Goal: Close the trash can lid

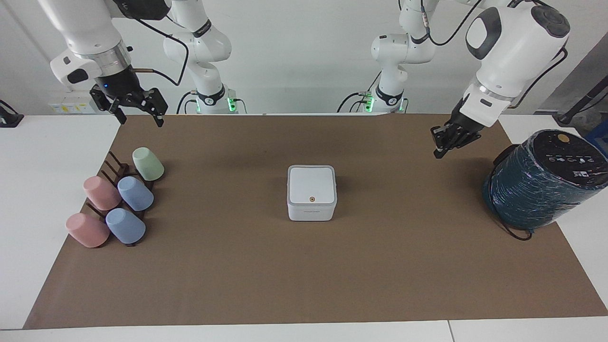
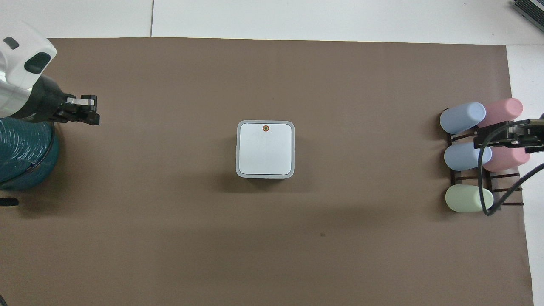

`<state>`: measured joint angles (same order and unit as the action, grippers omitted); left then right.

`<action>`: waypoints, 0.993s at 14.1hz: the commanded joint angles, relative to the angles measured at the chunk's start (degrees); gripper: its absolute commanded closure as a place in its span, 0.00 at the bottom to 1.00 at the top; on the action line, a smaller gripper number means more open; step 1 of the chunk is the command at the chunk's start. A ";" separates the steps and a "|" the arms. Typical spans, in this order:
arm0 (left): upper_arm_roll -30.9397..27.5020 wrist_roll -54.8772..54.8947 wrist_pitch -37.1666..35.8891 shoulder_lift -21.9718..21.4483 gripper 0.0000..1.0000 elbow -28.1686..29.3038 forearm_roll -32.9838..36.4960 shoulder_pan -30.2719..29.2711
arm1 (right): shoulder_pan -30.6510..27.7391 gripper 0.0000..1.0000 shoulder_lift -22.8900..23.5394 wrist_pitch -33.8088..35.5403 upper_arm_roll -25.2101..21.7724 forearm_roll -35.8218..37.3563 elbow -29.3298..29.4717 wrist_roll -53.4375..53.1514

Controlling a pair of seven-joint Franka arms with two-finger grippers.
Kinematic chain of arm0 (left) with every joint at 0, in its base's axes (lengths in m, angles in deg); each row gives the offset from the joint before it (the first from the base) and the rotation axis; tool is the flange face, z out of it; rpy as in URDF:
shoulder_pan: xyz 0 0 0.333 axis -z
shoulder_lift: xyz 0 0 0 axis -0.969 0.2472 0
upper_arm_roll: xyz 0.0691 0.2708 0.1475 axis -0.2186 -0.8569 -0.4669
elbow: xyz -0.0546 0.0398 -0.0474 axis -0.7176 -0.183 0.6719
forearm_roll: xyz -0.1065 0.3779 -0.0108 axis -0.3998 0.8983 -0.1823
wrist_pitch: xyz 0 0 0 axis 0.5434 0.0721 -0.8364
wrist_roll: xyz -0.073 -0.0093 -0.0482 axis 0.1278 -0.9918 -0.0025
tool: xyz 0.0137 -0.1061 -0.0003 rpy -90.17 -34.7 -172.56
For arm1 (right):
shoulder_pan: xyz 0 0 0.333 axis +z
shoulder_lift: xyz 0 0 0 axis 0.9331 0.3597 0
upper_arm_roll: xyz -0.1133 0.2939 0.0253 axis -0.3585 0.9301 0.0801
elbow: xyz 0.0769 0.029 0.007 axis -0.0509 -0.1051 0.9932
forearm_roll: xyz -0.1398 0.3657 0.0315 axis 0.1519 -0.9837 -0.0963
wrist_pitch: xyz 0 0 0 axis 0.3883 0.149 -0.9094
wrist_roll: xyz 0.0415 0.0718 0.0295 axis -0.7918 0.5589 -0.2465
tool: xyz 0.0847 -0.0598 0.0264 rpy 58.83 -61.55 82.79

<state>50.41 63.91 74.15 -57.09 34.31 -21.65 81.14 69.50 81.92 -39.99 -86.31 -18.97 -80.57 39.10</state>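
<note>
Both grippers empty and raised; lid [image 1: 311,185] flat on trash can [image 1: 311,210].
Left gripper [image 1: 445,142] fingers together, over the mat [image 1: 304,266] beside the teal cylinder [image 1: 541,183]. Right gripper [image 1: 137,110] fingers apart, waiting above the cup rack [image 1: 116,202]. Trash can sits mid-mat.

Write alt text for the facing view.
A white trash can sits mid-mat with its lid shut. The left gripper hangs near a teal roll; the right gripper waits, open, above cups on a rack.
</note>
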 commanded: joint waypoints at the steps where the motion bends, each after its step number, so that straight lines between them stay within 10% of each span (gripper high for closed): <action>1: 0.45 5.08 -1.98 -0.95 1.00 1.04 1.65 -1.23 | -0.23 0.00 -1.18 -0.27 0.24 0.10 -1.09 1.15; 5: 0.27 5.71 -3.30 -1.38 0.88 1.56 5.87 -0.97 | -0.23 0.00 -1.18 -0.27 0.24 0.10 -1.09 1.15; 7: 0.19 5.62 -2.69 -1.47 0.07 2.09 5.87 -1.05 | -0.23 0.00 -1.18 -0.27 0.24 0.19 -1.18 1.15; 14: 0.19 5.44 -2.33 -1.56 0.00 1.83 5.87 -0.53 | -0.23 0.00 -1.18 -0.27 0.24 0.10 -1.09 1.15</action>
<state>50.55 68.85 71.64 -57.17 34.82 -16.87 80.45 69.50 81.92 -39.99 -86.31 -18.97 -80.57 39.10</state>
